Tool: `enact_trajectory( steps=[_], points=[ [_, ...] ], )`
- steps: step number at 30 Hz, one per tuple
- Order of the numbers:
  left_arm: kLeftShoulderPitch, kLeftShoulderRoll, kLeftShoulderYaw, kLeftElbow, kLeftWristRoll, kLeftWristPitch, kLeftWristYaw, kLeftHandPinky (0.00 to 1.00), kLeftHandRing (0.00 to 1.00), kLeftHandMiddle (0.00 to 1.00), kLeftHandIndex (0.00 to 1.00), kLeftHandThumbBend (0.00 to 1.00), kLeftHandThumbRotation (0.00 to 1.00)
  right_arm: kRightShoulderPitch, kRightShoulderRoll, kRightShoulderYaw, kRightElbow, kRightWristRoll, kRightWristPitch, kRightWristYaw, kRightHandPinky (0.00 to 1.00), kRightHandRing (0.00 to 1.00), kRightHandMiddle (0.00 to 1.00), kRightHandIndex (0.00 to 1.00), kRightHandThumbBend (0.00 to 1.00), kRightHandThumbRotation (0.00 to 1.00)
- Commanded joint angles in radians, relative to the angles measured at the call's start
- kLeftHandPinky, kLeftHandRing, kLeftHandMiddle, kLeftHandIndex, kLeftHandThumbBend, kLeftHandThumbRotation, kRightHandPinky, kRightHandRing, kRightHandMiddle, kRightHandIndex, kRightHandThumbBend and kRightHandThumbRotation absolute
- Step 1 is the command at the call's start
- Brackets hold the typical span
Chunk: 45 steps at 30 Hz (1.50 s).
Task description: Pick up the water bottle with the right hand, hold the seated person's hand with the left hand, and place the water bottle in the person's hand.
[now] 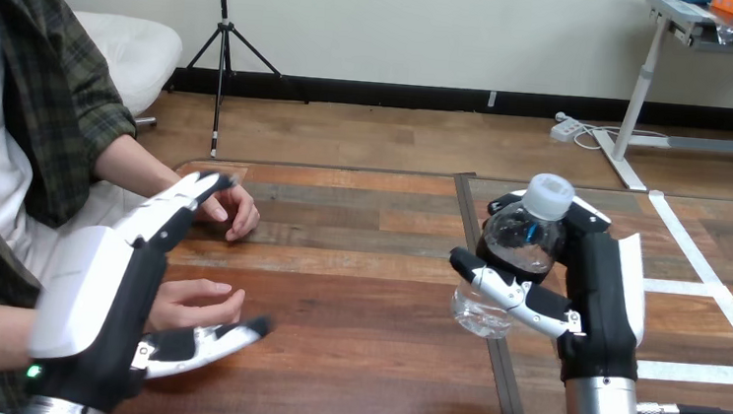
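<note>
Right robot hand (605, 285) clasps the water bottle (518, 247) above the counter (360, 365); left robot hand (103, 305) spreads open beside the person's lower hand (199, 303), which is ungripped

Wooden plank worktop (365, 296), white tape lines (704, 263) marked across its right part; person's far hand (234, 211) rests fingertips-down by the far left corner, near hand (199, 303) at the left edge.

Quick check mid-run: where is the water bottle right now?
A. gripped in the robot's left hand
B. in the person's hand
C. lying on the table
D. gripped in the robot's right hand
D: the right hand has its fingers curled round the water bottle, with the bottle upright and its cap on top.
</note>
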Motion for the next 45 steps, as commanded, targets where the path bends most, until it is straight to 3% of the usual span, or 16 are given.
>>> enact_trajectory(
  steps=[1,4,13,15,17,19,27,45],
  points=[
    [-0.005,0.037,0.033,-0.089,0.121,0.087,0.062,0.77,0.84,0.86,0.81,0.95,0.00,-0.045,0.005,0.003,-0.050,0.011,-0.006,0.010,0.41,0.44,0.48,0.50,0.70,0.00],
    [-0.001,0.049,0.033,-0.104,0.163,0.135,0.068,0.76,0.83,0.85,0.80,0.98,0.00,-0.044,0.008,0.004,-0.049,0.029,-0.002,0.029,0.41,0.44,0.48,0.50,0.70,0.00],
    [0.003,0.105,0.015,-0.140,0.274,0.280,0.023,0.75,0.82,0.83,0.80,0.99,0.00,-0.045,0.007,0.000,-0.043,0.028,-0.002,0.041,0.41,0.44,0.48,0.50,0.69,0.00],
    [0.004,0.117,0.009,-0.152,0.295,0.319,-0.014,0.75,0.82,0.83,0.80,0.99,0.00,-0.046,0.008,-0.001,-0.041,0.029,-0.002,0.043,0.41,0.44,0.48,0.50,0.69,0.00],
    [-0.013,0.154,-0.019,-0.167,0.357,0.436,-0.173,0.76,0.82,0.83,0.80,0.98,0.02,-0.044,0.008,-0.002,-0.040,0.034,-0.005,0.051,0.41,0.44,0.49,0.50,0.69,0.00],
    [-0.022,0.171,-0.034,-0.175,0.388,0.493,-0.254,0.79,0.83,0.84,0.81,0.96,0.04,-0.044,0.007,-0.003,-0.040,0.035,-0.007,0.054,0.41,0.44,0.48,0.50,0.69,0.00],
    [-0.051,0.193,-0.076,-0.181,0.459,0.581,-0.374,0.80,0.83,0.84,0.81,0.95,0.05,-0.042,0.007,-0.007,-0.042,0.035,-0.003,0.054,0.41,0.44,0.48,0.50,0.69,0.00],
    [-0.099,0.228,-0.157,-0.164,0.498,0.701,-0.510,0.82,0.84,0.86,0.81,0.92,0.06,-0.040,0.003,-0.007,-0.043,0.050,-0.006,0.074,0.43,0.45,0.49,0.50,0.68,0.00]
  ],
)
